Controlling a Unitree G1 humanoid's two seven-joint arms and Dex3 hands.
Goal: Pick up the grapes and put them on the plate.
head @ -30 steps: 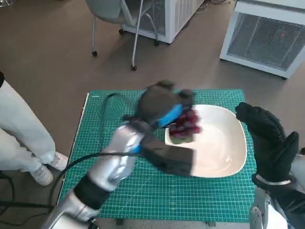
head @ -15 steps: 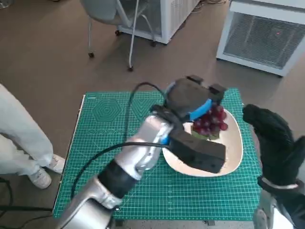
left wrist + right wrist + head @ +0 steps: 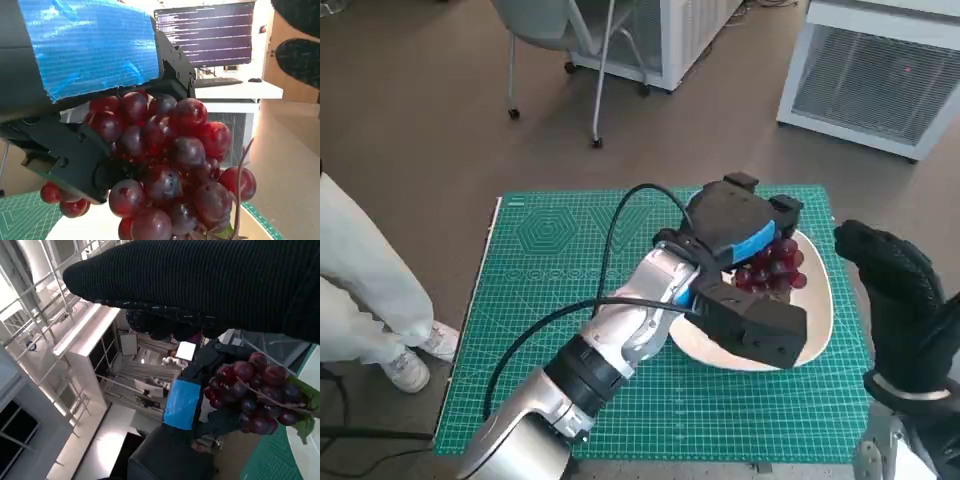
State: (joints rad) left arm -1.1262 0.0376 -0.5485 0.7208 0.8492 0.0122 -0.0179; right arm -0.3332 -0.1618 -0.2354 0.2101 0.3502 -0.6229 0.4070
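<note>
Left hand half-hiding held grapes

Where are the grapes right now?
In the head view the grapes hang in the left hand, over the far part of the white plate on the table's right side, with the gloved right hand nearby.

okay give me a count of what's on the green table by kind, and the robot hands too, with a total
Bunch of red grapes: 1, held by the left hand over the plate
White plate: 1
Green cutting mat: 1
Robot hands: 2, the left and the gloved right hand, which holds nothing
Total: 5
</note>
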